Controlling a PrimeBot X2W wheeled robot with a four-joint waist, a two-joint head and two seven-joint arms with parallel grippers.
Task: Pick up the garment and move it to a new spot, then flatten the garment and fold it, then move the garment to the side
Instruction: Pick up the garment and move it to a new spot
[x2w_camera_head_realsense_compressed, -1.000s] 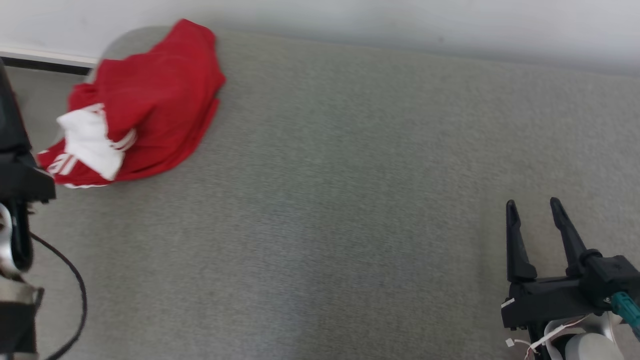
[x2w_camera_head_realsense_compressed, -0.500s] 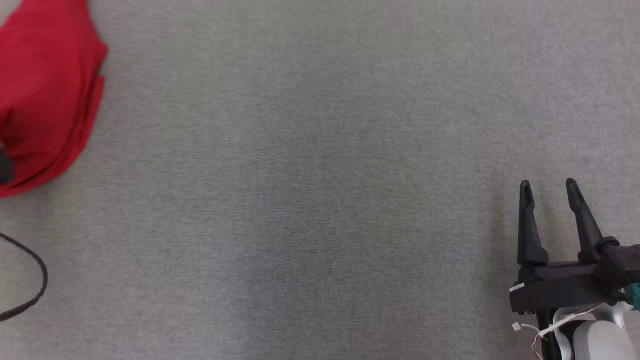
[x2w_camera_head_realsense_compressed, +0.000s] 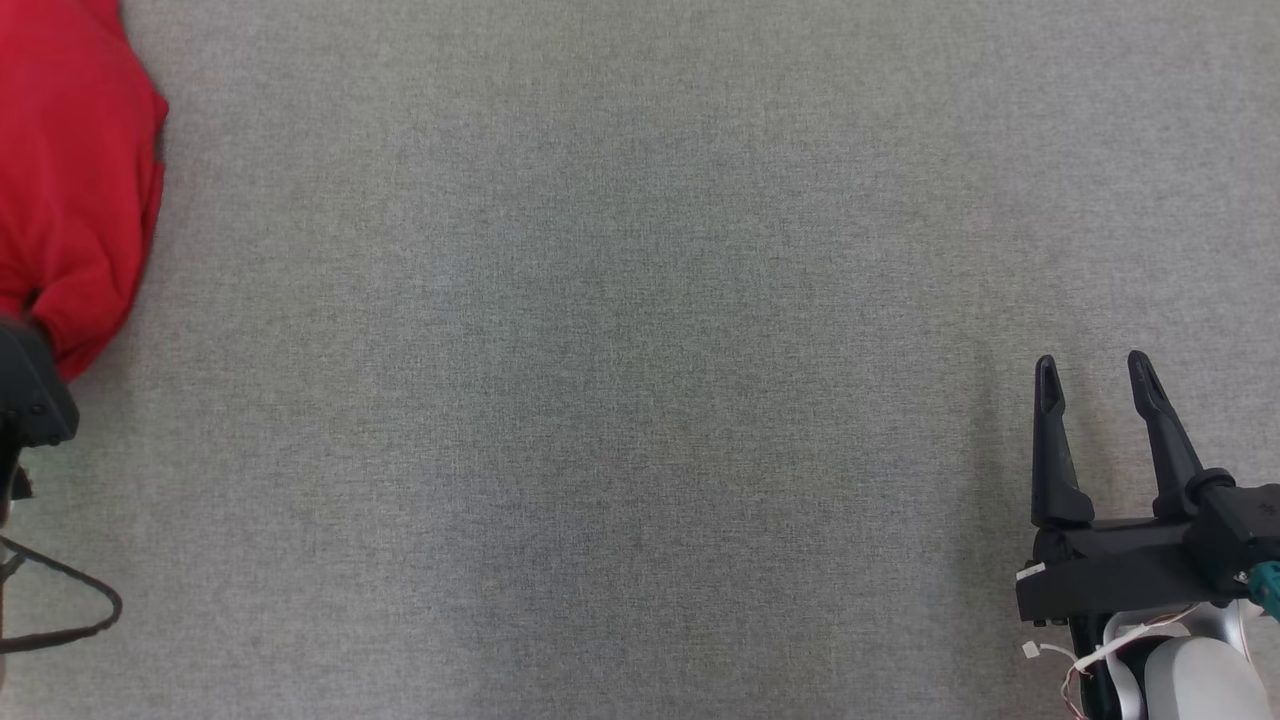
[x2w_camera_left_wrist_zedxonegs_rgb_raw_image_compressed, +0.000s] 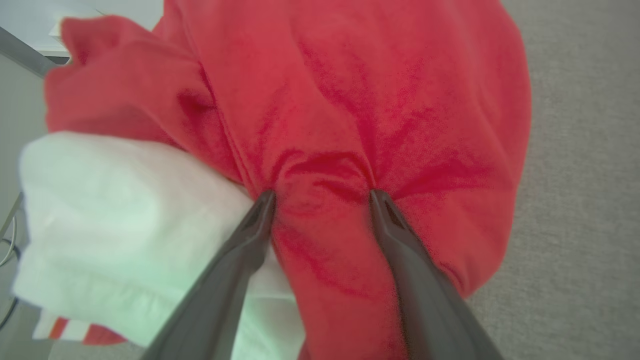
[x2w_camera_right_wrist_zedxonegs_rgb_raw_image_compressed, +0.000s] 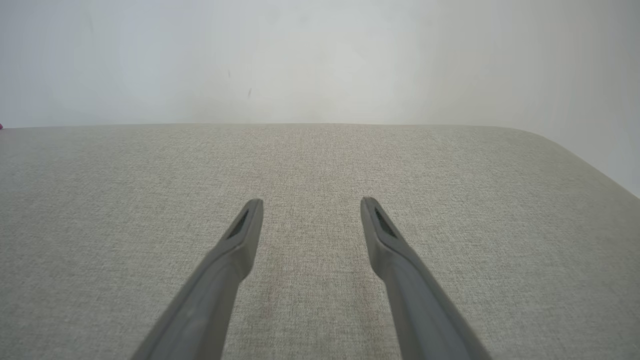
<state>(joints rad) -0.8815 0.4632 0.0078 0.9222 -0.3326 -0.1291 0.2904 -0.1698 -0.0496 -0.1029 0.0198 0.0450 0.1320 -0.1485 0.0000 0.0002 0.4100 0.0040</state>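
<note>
The right end effector (x2w_camera_head_realsense_compressed: 1092, 360) sits nearest, over the right side of the table (x2w_camera_head_realsense_compressed: 640, 400). Its two dark fingers are spread wide with nothing between them but bare grey fabric. Its wrist view looks along the same grey cover to the table's far edge, which curves round at the far right corner, with a pale wall (x2w_camera_right_wrist_zedxonegs_rgb_raw_image_compressed: 320, 60) behind it.

On the near left, a thin black cable (x2w_camera_head_realsense_compressed: 90, 620) loops over the table's surface. Just beyond it a dark part of the left arm (x2w_camera_head_realsense_compressed: 30, 390) meets the lower end of the garment (x2w_camera_head_realsense_compressed: 70, 170) — a red piece lying crumpled along the left edge of the table and running toward the far left corner.

In the left wrist view the left end effector (x2w_camera_left_wrist_zedxonegs_rgb_raw_image_compressed: 322, 195) is open wide. Both fingertips press into the red cloth, and a wrinkled bulge of it sits between them. A white part of the garment (x2w_camera_left_wrist_zedxonegs_rgb_raw_image_compressed: 115, 200) lies bunched beside the left finger — whether the cloth is actually pinched cannot be told.
</note>
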